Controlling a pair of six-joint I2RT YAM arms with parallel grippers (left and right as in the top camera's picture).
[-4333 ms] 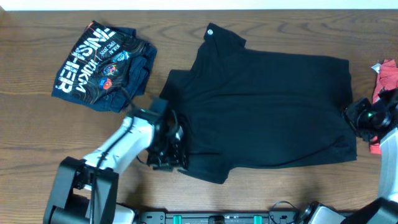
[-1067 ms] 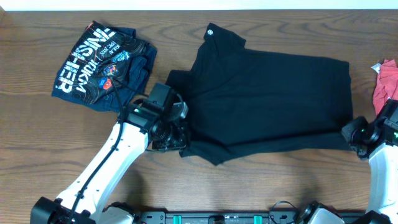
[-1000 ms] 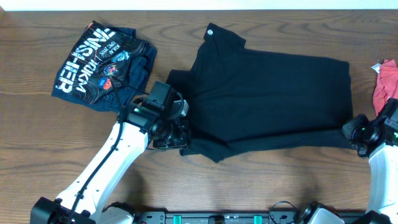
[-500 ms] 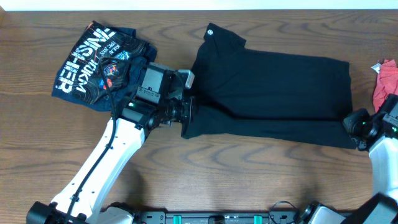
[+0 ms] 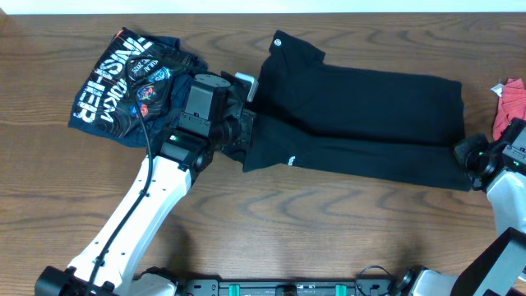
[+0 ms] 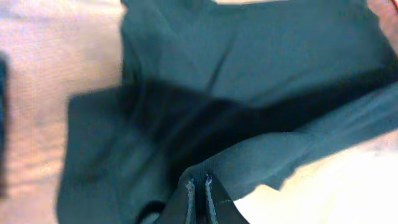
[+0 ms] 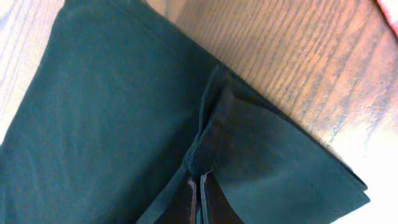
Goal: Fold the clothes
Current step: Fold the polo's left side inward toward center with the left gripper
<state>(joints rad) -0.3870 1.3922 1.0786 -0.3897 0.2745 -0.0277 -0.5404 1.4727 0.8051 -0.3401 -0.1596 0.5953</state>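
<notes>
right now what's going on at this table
Two robot arms are folding a black T-shirt on the table. The left gripper pinches its near edge at the sleeve end, the right gripper pinches the same edge at the hem end, and that edge is doubled over the shirt's body. A navy lettered shirt lies at the far left; a red garment sits at the right edge.
</notes>
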